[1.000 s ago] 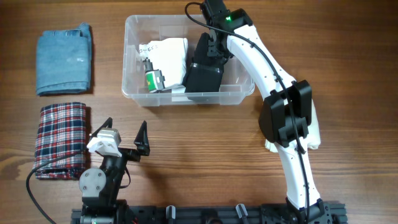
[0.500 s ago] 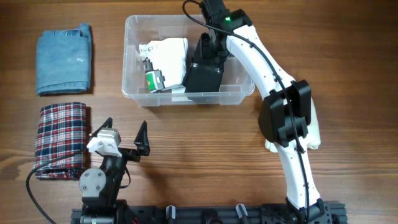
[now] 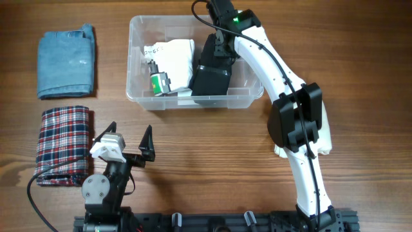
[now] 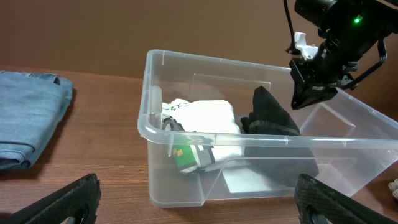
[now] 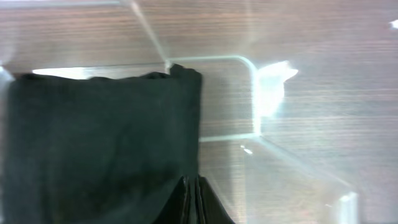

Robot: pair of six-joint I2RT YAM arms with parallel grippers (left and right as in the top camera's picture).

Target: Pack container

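2 arms share a wooden worktop [image 3: 206, 161], and we find the container [image 3: 219, 102] – a clear plastic bin – at the far middle of it, just ahead of the right arm's reach. Inside, a folded white garment [image 3: 174, 59] lies in the left half with a small green-and-white item [image 3: 156, 82] touching its near-left corner. A folded black garment [image 3: 211, 76] fills the middle, tilted up against the white one. The right fingers [image 4: 308, 87] are pressed fully together and hang inside the bin at the black garment's far edge; we cannot tell whether any fabric is pinched between them. The left fingers [image 3: 147, 137] are spread wide and hold nothing, well above the near-left worktop. Just beside them lies a folded red plaid cloth [image 3: 61, 145]. Beyond it – well left of the bin – lies folded blue denim [image 3: 66, 61].
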